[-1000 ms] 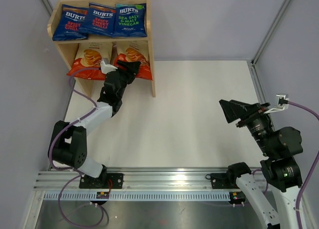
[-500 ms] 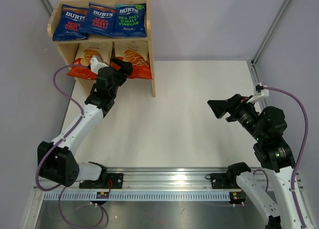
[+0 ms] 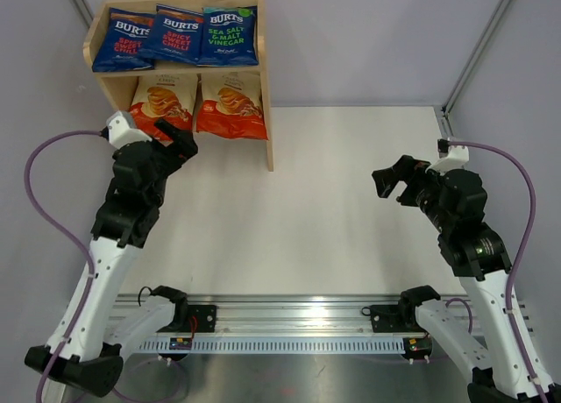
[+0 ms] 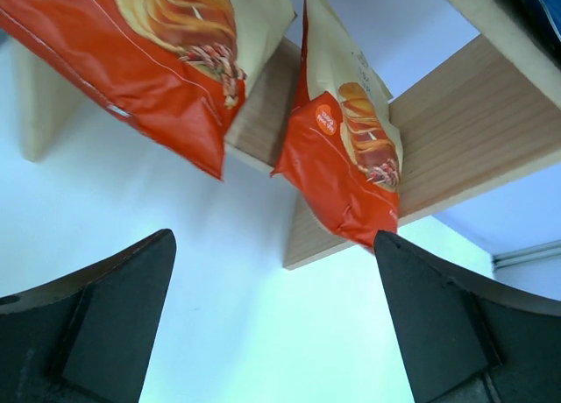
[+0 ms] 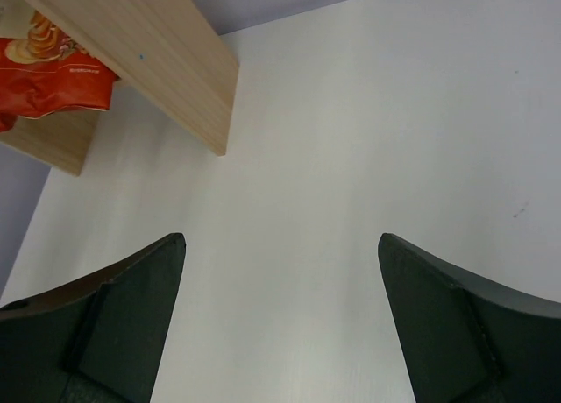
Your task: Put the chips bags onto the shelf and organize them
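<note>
The wooden shelf [image 3: 266, 114] stands at the back left. Three dark blue BURTS bags [image 3: 180, 34] lie in a row on its top tier, the right one green-topped [image 3: 230, 33]. Two cream bags with red-orange bottoms lie side by side on the lower tier, one on the left [image 3: 163, 102] and one on the right [image 3: 231, 105]. Both also show in the left wrist view [image 4: 158, 53] [image 4: 351, 149]. My left gripper [image 3: 178, 138] is open and empty, just in front of the lower tier. My right gripper [image 3: 393, 179] is open and empty over the table at the right.
The white table [image 3: 333, 201] runs from the shelf to the right wall. Grey walls close in the back and both sides. A metal rail [image 3: 280, 320] with the arm bases runs along the near edge. Purple cables loop beside each arm.
My left gripper has pulled back out of the lower tier, to the left and nearer, leaving both cream bags there. My right arm has shifted slightly and turned its gripper.
</note>
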Robot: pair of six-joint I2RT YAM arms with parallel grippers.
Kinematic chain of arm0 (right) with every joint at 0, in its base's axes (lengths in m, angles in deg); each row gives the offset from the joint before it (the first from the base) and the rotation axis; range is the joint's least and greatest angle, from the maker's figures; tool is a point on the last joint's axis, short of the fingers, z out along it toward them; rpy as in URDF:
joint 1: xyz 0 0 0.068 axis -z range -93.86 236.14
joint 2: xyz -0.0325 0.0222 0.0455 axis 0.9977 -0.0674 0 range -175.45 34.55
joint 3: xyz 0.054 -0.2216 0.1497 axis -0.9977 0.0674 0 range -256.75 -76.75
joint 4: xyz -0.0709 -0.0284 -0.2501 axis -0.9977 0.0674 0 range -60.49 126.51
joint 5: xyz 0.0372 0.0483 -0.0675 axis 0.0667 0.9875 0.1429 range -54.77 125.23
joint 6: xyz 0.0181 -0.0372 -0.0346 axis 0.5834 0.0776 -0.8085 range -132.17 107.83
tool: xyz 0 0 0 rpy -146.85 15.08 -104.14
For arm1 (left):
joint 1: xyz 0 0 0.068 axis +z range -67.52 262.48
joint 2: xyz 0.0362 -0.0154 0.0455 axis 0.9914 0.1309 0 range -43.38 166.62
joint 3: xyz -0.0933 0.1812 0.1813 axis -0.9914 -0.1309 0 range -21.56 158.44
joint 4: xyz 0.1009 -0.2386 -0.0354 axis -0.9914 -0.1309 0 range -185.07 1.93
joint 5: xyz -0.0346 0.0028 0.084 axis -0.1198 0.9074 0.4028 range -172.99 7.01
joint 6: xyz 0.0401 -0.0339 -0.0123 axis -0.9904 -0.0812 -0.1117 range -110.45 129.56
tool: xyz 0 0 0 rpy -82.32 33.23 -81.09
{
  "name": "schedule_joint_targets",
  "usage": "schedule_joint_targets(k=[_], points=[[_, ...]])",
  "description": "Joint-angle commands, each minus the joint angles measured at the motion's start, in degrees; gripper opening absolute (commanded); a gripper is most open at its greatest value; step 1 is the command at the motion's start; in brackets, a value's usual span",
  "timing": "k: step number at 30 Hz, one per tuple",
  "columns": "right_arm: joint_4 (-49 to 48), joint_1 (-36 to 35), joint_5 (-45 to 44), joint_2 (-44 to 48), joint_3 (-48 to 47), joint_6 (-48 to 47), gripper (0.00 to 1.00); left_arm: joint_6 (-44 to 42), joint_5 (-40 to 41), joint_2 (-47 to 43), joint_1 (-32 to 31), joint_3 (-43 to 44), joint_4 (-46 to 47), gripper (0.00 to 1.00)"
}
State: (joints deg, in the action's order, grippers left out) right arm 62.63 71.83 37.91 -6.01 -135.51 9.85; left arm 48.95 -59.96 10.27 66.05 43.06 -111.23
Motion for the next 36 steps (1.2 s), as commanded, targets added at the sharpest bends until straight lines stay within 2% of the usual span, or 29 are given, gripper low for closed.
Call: schedule_joint_targets(k=[1,5,9,12,15,18,23,28,36], points=[[0.36,-0.02,-7.86,1.71,0.31,-5.40,0.99,-11.79,2.54,-5.90,0.25,2.79,-11.36,0.99],[4.47,-0.02,-8.13,1.36,-1.79,-7.34,0.99,-18.30,5.62,-11.80,0.25,2.62,-20.42,0.99],[6.43,-0.02,-8.92,1.88,-2.32,-7.34,0.99,-25.76,1.51,-17.69,0.25,0.43,-25.26,0.99],[6.08,-0.81,-9.00,3.89,-0.31,-8.04,1.00,-28.50,0.01,-24.54,-0.01,-4.49,-24.66,0.99],[6.69,-5.11,-13.74,5.92,1.37,-10.32,0.99,-29.11,-7.70,-32.17,-0.27,-9.33,-22.38,0.99],[8.79,-9.24,-20.77,7.41,1.28,-11.21,1.00,-29.46,-7.65,-35.53,-0.27,-11.79,-23.50,0.99],[8.02,-9.69,-21.05,10.67,3.21,-9.37,0.99,-29.90,-8.96,-40.72,-0.63,-14.87,-21.41,0.99],[6.69,-9.86,-19.38,13.22,6.46,-6.99,0.99,-30.34,-9.49,-43.54,-0.63,-18.12,-19.03,0.99],[5.81,-9.78,-21.75,11.82,7.52,-5.94,0.99,-30.78,-11.33,-43.80,-0.63,-18.39,-18.50,0.99]])
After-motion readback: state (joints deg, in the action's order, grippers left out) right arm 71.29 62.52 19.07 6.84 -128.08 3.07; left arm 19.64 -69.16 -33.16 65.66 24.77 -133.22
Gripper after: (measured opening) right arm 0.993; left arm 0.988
